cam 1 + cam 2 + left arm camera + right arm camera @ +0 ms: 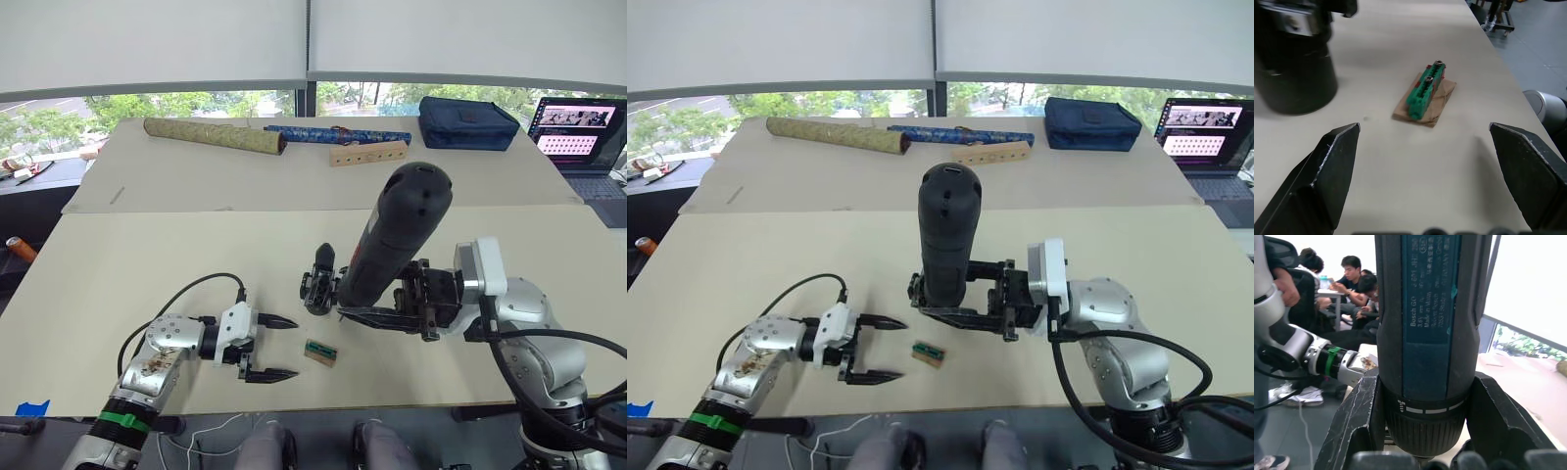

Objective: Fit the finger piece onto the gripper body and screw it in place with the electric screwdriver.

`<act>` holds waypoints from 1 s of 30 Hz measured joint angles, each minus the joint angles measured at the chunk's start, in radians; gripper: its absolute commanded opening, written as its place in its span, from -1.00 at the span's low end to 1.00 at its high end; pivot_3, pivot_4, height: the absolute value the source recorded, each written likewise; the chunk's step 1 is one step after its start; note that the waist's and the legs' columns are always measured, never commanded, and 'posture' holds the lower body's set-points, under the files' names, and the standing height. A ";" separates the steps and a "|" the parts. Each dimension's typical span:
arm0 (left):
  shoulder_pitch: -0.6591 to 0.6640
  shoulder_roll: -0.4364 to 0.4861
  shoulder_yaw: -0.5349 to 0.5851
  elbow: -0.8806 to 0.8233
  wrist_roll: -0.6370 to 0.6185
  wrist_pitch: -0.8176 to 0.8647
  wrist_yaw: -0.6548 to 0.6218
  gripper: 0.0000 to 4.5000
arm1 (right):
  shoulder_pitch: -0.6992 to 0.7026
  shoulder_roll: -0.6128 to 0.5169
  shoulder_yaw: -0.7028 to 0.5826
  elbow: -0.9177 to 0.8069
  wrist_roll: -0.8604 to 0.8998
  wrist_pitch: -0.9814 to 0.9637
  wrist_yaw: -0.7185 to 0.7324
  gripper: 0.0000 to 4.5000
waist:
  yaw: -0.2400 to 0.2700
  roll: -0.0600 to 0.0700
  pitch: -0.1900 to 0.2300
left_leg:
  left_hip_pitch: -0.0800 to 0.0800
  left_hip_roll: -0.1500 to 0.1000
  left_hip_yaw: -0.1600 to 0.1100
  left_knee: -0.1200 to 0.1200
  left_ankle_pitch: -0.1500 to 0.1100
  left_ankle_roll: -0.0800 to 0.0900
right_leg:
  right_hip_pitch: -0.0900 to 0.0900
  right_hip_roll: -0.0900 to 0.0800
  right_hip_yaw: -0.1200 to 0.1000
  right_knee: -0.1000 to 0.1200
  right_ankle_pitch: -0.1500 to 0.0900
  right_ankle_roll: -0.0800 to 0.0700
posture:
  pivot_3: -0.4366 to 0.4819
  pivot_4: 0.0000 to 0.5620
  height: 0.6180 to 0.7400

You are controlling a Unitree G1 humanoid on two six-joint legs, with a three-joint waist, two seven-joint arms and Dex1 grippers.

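My right gripper point(384, 305) is shut on the electric screwdriver point(397, 235), a thick black tool held nearly upright with its rounded end up. In the right wrist view its barrel point(1425, 333) sits between the two black fingers point(1356, 426). The tool's lower end stands right beside the gripper body point(319, 279), a small black mechanism with a pointed finger sticking up; the bit is hidden. My left gripper point(292, 348) moves, open, just above the table, to the left of a small green-and-tan block point(320, 352), which lies just beyond its fingertips point(1327, 166). The finger piece is hidden.
At the table's far side lie a tan rolled tube point(214, 135), a blue roll point(338, 132), a wooden strip with holes point(367, 152), a navy bag point(467, 121) and a laptop point(578, 132). People sit in the background point(1352, 279).
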 measured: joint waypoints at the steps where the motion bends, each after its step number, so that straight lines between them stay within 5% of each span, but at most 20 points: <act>1: 0.000 -0.006 -0.004 -0.002 0.001 0.000 0.008 1.00 | 0.009 -0.005 0.002 0.000 0.000 0.000 0.001 -0.16 | 0.001 0.000 0.000 | 0.000 0.000 0.000 0.000 0.000 0.000 | 0.000 0.000 0.000 0.000 0.000 0.000 | -0.05 -0.47 1.00; 30: -0.027 -0.068 -0.095 -0.024 0.074 0.000 0.079 1.00 | 0.046 -0.010 0.128 0.140 -0.080 -0.108 0.088 -0.16 | 0.005 0.000 0.000 | 0.006 0.001 -0.003 0.004 -0.004 0.006 | 0.010 -0.003 -0.001 -0.003 0.000 0.000 | -0.05 -0.47 1.00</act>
